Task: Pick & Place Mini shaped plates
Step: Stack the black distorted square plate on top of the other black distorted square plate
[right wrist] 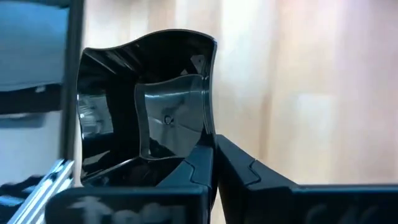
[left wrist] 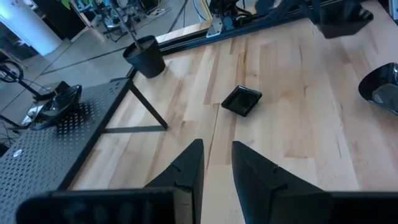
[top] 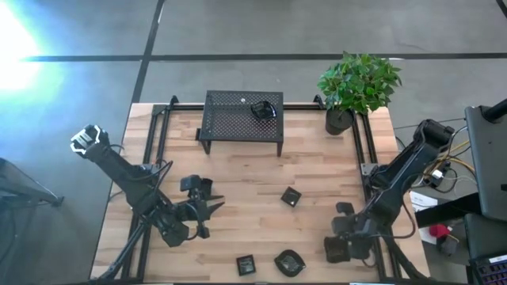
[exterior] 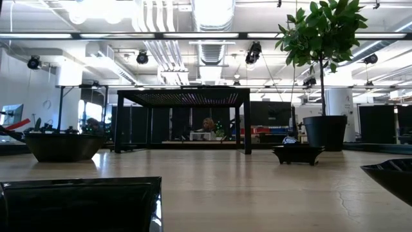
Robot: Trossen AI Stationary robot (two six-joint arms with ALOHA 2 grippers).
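- The right gripper [right wrist: 212,163] sits low at the table's near right corner, its two dark fingers [right wrist: 249,174] closed together on the rim of a glossy black plate [right wrist: 149,112] with wavy edges.
- In the high view the same plate [top: 338,250] shows as a dark square just under the right gripper [top: 348,237], close to the table's right rail [top: 369,170].
- The left gripper [left wrist: 216,163] hangs over the near left part of the wooden table [top: 238,174]; its fingers [left wrist: 186,165] stand partly apart with bare wood between them and nothing held.
- From above, the left gripper [top: 207,207] points toward the middle of the table.
- Ahead of the left gripper lies a small square dish [left wrist: 241,100], flat on the wood and well apart from both arms; the high view places this square dish [top: 291,197] near the table's centre.
- At the near edge lie two more: a small square plate [top: 245,264] and, just beside it, a rounder bowl-like plate [top: 289,262].
- A further curved dish [top: 264,110] rests on top of the black perforated stand [top: 230,119], toward its right end.
- The stand sits at the far side of the table, and a potted plant [top: 356,87] stands at the far right corner.
- The low view shows dishes at table level, the stand [exterior: 183,98] behind, and a person [exterior: 208,125] far off in the room.
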